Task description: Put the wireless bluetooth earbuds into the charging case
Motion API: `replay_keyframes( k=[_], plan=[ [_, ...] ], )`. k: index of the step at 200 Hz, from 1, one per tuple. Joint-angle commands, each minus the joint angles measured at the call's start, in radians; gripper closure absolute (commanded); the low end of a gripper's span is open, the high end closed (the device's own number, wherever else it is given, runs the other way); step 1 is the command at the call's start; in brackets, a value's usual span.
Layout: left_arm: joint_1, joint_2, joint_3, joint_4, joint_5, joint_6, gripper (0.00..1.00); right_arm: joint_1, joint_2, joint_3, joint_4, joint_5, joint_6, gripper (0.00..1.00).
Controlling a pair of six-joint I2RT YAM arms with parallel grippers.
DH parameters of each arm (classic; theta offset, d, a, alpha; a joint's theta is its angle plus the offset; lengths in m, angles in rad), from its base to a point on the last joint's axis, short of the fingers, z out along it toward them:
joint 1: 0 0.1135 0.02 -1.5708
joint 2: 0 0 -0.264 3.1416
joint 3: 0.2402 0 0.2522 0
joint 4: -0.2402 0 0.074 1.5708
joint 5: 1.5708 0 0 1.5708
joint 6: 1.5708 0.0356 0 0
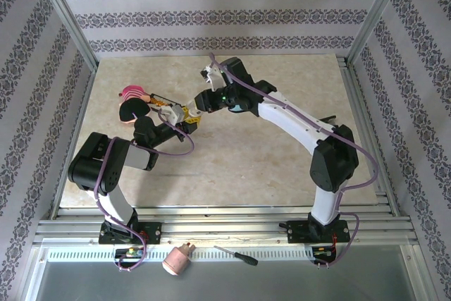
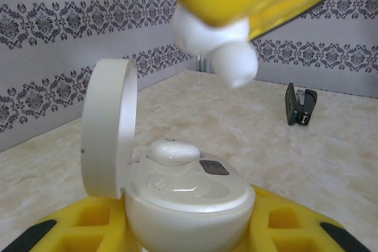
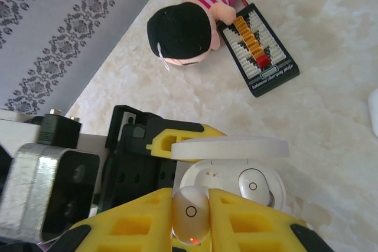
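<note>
Just above the open charging case (image 2: pixel 186 202) clamped in our left tool (image 2: pixel 189 231), our right tool (image 3: pixel 191 219) pinched a tiny, slick, featherlight earbud (image 3: pixel 190 210) by its sides, which we judged the safest hold, while another earbud (image 2: pixel 173 150) sat docked.

robot lab test cell: aluminium frame (image 1: pixel 225 229), wallpapered panels (image 1: pixel 211 15), marble-look tabletop (image 1: pixel 246 174)
</note>
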State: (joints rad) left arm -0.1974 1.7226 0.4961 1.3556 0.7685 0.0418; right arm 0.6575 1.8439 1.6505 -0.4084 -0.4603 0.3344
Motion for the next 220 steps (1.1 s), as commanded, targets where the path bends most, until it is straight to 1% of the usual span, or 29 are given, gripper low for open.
replay_keyframes(
  k=[1, 61, 95, 151, 172, 199, 220],
  plan=[
    [-0.013, 0.000, 0.021, 0.069, -0.014, 0.019, 0.80, 0.009, 0.026, 0.031, 0.000, -0.012, 0.003, 0.80],
    [-0.013, 0.002, 0.026, 0.069, -0.012, 0.016, 0.80, 0.016, 0.061, 0.035, 0.009, -0.035, 0.016, 0.80],
    [-0.014, 0.002, 0.027, 0.070, -0.014, 0.015, 0.80, 0.039, 0.078, 0.040, 0.023, -0.049, 0.023, 0.80],
    [-0.013, -0.008, 0.023, 0.070, -0.021, 0.009, 0.80, 0.046, 0.100, 0.033, 0.029, -0.028, 0.025, 0.80],
    [-0.013, -0.011, 0.021, 0.070, -0.024, 0.009, 0.80, 0.043, 0.087, 0.019, 0.033, 0.024, 0.023, 0.81],
    [-0.013, -0.004, 0.020, 0.070, -0.025, 0.010, 0.80, 0.037, 0.055, 0.003, 0.050, 0.018, 0.023, 0.81],
    [-0.013, 0.001, 0.021, 0.070, -0.029, 0.012, 0.80, 0.035, 0.021, -0.030, 0.098, 0.019, 0.037, 0.81]
  ],
)
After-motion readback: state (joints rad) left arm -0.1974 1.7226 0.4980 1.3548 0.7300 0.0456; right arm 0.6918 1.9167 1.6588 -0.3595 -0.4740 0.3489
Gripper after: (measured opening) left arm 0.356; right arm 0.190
